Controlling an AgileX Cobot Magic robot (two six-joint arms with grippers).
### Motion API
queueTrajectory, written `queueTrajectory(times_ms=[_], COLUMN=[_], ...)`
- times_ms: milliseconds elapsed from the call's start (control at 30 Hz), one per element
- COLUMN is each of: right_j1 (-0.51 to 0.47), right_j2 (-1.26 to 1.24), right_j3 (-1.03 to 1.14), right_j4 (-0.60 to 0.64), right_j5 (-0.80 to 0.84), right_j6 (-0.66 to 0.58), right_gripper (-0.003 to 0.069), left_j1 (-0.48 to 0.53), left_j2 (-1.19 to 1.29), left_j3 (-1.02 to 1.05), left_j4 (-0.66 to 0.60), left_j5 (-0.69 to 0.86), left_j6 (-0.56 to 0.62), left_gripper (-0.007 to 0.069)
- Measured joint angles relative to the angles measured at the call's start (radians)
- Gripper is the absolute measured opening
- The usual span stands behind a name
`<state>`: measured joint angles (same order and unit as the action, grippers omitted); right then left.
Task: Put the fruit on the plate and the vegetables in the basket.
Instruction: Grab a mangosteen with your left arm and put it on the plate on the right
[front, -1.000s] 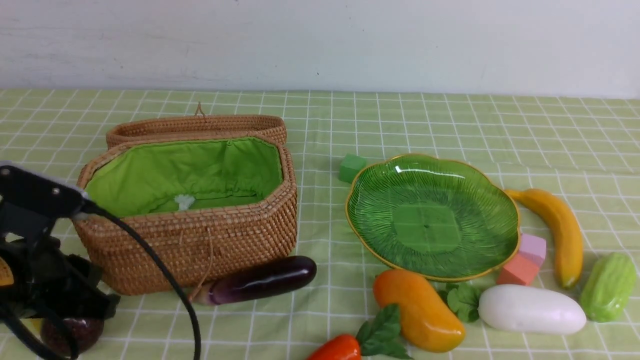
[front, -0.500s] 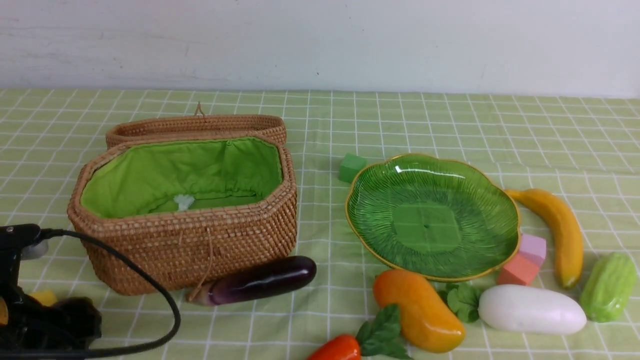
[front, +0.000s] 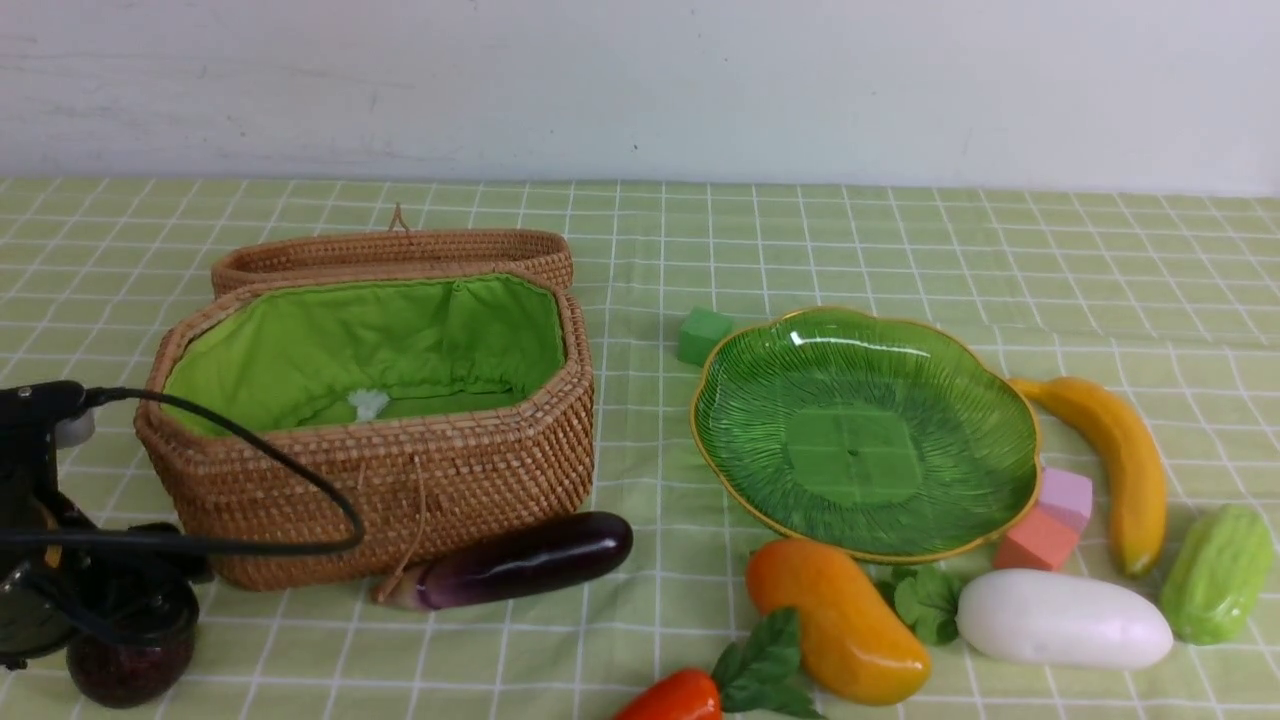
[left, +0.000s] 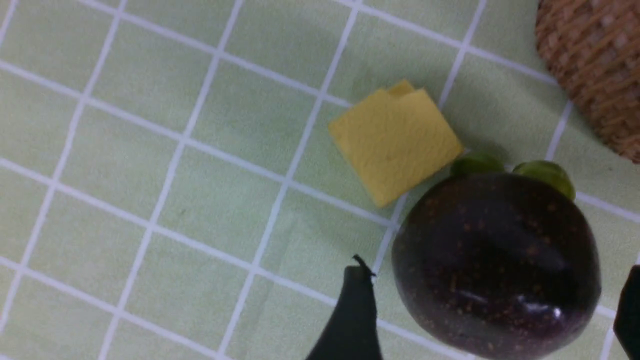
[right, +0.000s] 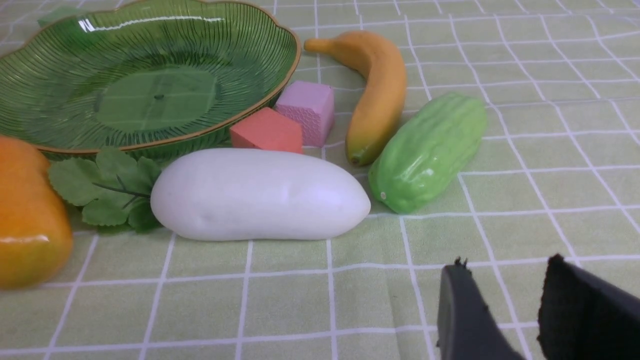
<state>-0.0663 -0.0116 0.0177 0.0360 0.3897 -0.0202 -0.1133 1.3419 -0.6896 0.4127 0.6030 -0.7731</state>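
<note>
Left gripper (left: 492, 300) low at the counter's (front: 900, 240) near left corner, jaws spread wide on either side of the dark maroon ball (left: 496, 265), a visible gap on one side, nothing gripped; ball resting on the checked cloth, just beside a yellow foam cube (left: 395, 140) and near the basket (front: 400, 490). Right gripper (right: 500, 305) above bare cloth, jaws partly apart, holding nothing. Basket open, green lining exposed, wicker lid (front: 390, 250) behind it. Purple eggplant (front: 520, 570) lying against the basket's front. Green plate (front: 730, 400) to the right, with no fruit on it. Banana (front: 1120, 460) and bumpy green gourd (front: 1215, 575) beyond the plate's right edge; mango (front: 840, 620), leaf sprig (front: 925, 600) and white oval (front: 1060, 620) in front of it. Red-orange piece (front: 680, 698) at the near edge.
</note>
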Motion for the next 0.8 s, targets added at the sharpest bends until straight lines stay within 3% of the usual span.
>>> queueTrajectory(times_ms=[167,400,800], right_j1=[0.000,0.000,0.000], right_j2=[0.000,0.000,0.000], right_j3=[0.000,0.000,0.000], right_j4=[0.000,0.000,-0.004], right_j5=[0.000,0.000,0.000], right_j6=[0.000,0.000,0.000], right_gripper=[0.0241,0.0241,0.0241], left_j1=[0.000,0.000,0.078], left_j2=[0.000,0.001,0.130], left_j3=[-0.037,-0.055,-0.120], left_j4=[-0.058,-0.191,-0.206], left_j5=[0.075,0.099,0.071], left_j6=[0.133,0.447,0.576], left_gripper=[0.0632,0.0627,0.0625])
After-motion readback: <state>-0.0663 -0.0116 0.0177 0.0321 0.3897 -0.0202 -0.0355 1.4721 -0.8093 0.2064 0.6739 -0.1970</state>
